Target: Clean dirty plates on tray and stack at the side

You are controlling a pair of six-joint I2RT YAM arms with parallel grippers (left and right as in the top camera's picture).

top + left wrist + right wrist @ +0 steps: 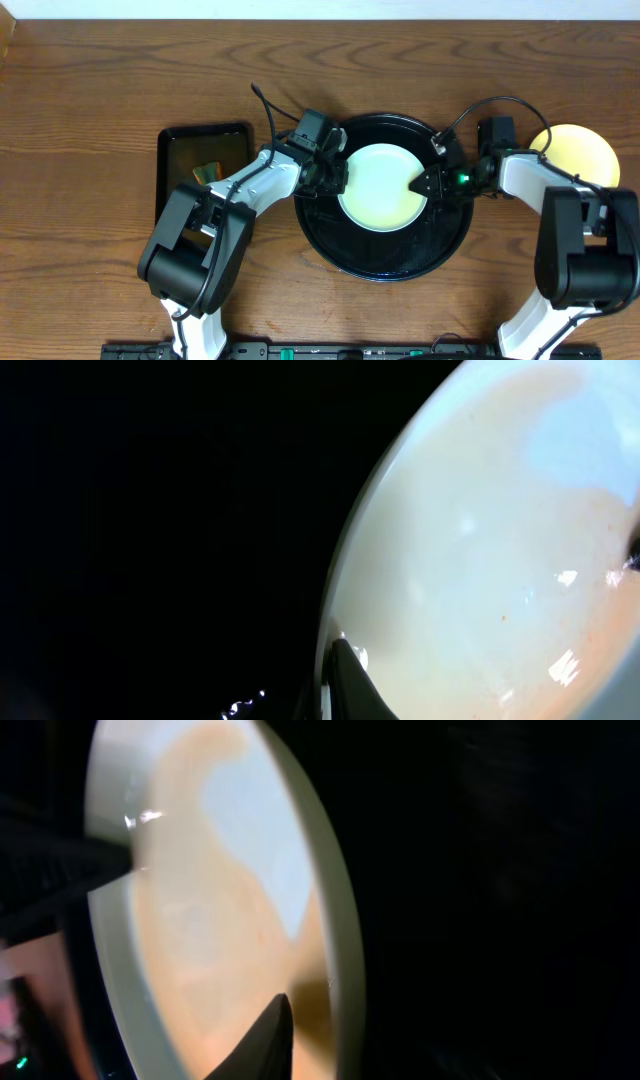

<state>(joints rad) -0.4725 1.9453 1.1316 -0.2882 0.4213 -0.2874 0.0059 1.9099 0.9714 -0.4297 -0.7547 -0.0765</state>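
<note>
A pale mint-green plate (383,187) lies on the round black tray (385,262). My left gripper (336,172) is shut on the plate's left rim; in the left wrist view a dark finger (352,682) lies over the rim of the plate (480,540). My right gripper (428,184) is at the plate's right rim. In the right wrist view, one finger (265,1042) hangs just over the plate (220,900) and casts a shadow on it; the other finger reaches in from the left edge of the view. A yellow plate (578,152) sits on the wood tabletop at the right.
A smaller rectangular black tray (205,150) stands left of the round tray with a small striped item (207,172) in it. Brown wood tabletop (100,80) surrounds everything. Both arms reach inward over the round tray's edges.
</note>
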